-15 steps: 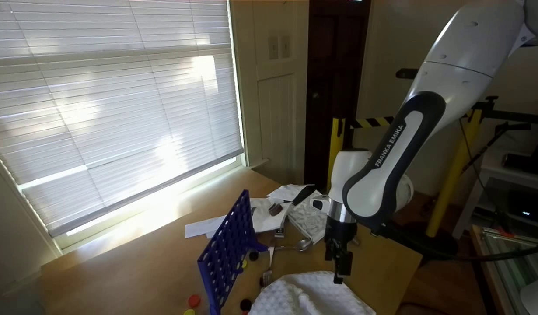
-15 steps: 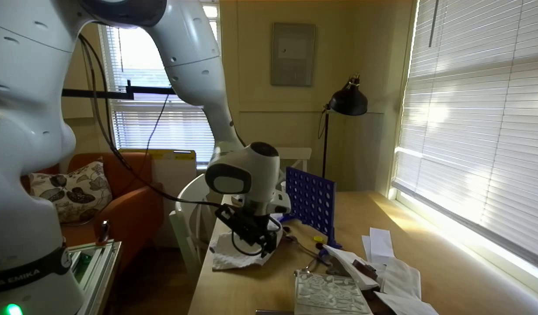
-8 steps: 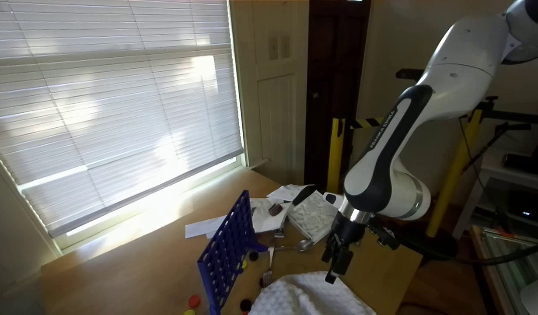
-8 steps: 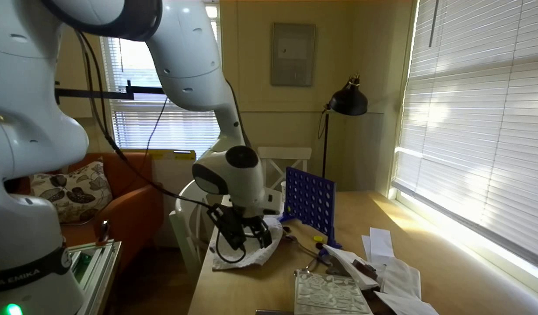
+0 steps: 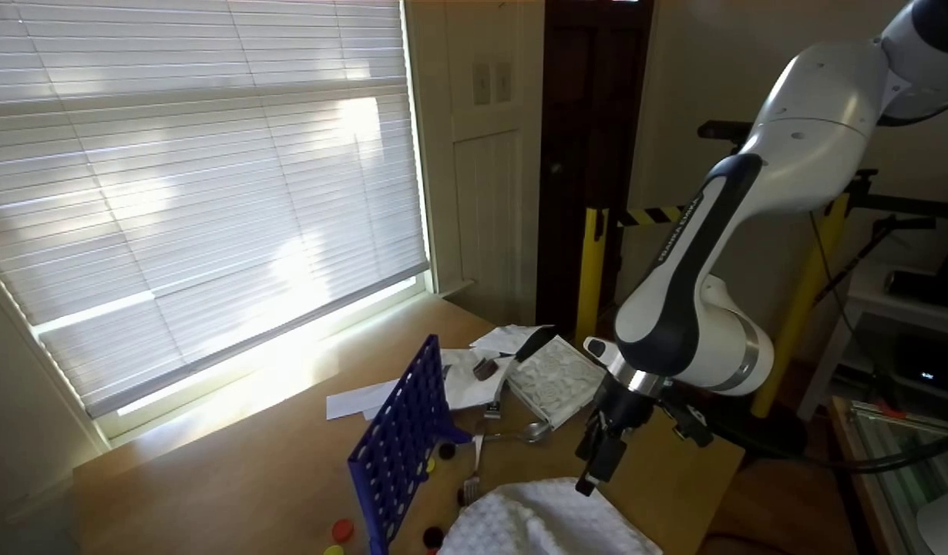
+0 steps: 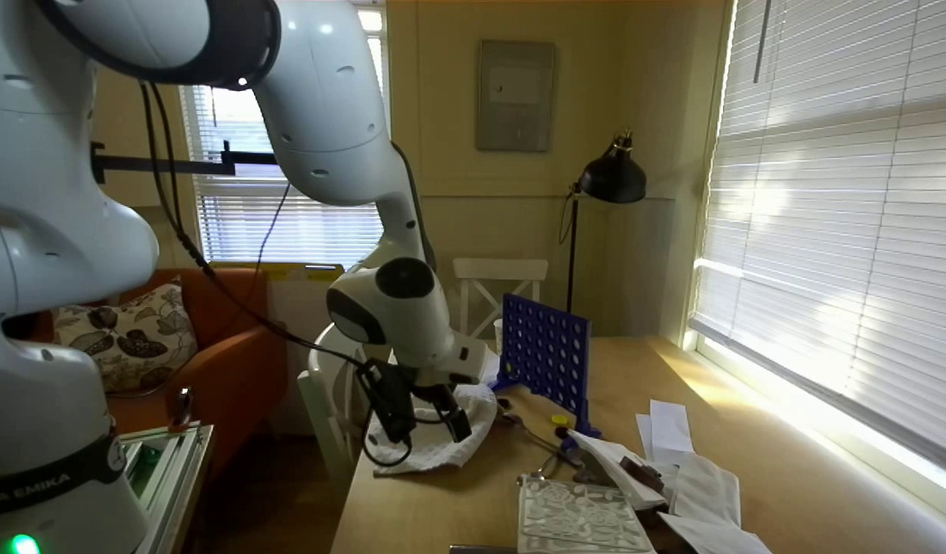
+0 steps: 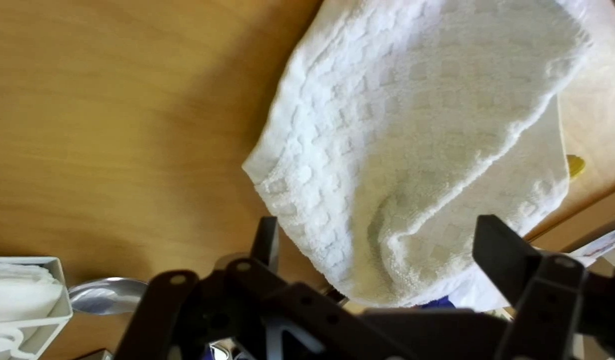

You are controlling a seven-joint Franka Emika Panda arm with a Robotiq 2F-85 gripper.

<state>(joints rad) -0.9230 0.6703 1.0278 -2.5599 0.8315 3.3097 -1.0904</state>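
Note:
My gripper (image 7: 380, 232) is open, with its fingers wide apart and nothing between them. In the wrist view a white waffle-textured cloth (image 7: 417, 115) lies crumpled on the wooden table beneath it. The cloth also shows in both exterior views (image 5: 536, 520) (image 6: 434, 459). In the exterior views the gripper (image 5: 588, 472) (image 6: 451, 422) is tilted and hangs over or beside the cloth's edge; whether it touches cannot be told. A blue upright grid with round holes (image 5: 401, 443) (image 6: 544, 350) stands beside the cloth.
A fork (image 5: 472, 482) and a spoon (image 5: 534, 432) lie between grid and cloth. A white patterned napkin holder (image 5: 559, 383) and papers (image 6: 700, 488) lie farther back. Red (image 5: 342, 529) and yellow (image 6: 559, 421) discs lie around the grid. A black lamp (image 6: 613, 177) stands behind the table.
The arm has shifted and the hand has tilted from nearly vertical to slanted, staying near the cloth. In the last half second it moved only slightly. The cloth and other objects have not moved.

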